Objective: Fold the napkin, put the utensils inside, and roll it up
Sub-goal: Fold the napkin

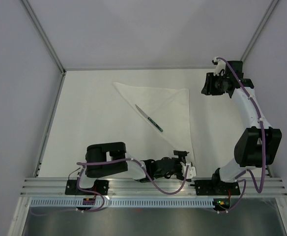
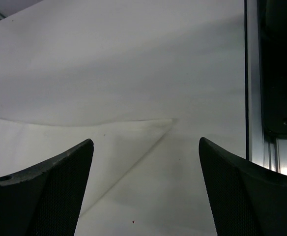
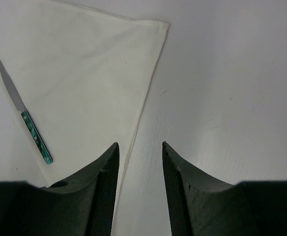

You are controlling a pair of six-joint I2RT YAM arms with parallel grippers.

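Table (image 1: 84,123): white, walled on three sides, and carrying everything.

Napkin (image 1: 170,105): lying flat in the middle of the table, folded into a triangle. Its long folded edge is running diagonally from the far left down to a near corner by the left arm. The fold step is looking done. Judging by the layout, the long edge is where the roll would begin. In the right wrist view the napkin (image 3: 84,73) is showing its far right corner, with a soft crease running in from it. In the left wrist view the napkin (image 2: 114,142) is tapering to its near point.

Left gripper (image 1: 181,154): reaching low across the front of the table and hovering at that near corner. Its jaws are standing wide apart with nothing between them, and the left gripper (image 2: 146,142) is framing the cloth tip. It is likely lining up to take the corner.

Right gripper (image 1: 206,84): hanging high off the napkin's far right side, well apart from the cloth. Its jaws are parted by a moderate gap and gripping nothing, with the right gripper (image 3: 140,145) looking down past the napkin's right edge. It is probably keeping out of the way.

Utensil (image 1: 149,119): a slim knife with a teal handle, lying along the long folded edge, untouched by either arm. Whether the utensil (image 3: 25,115) is resting fully on the cloth I cannot tell.
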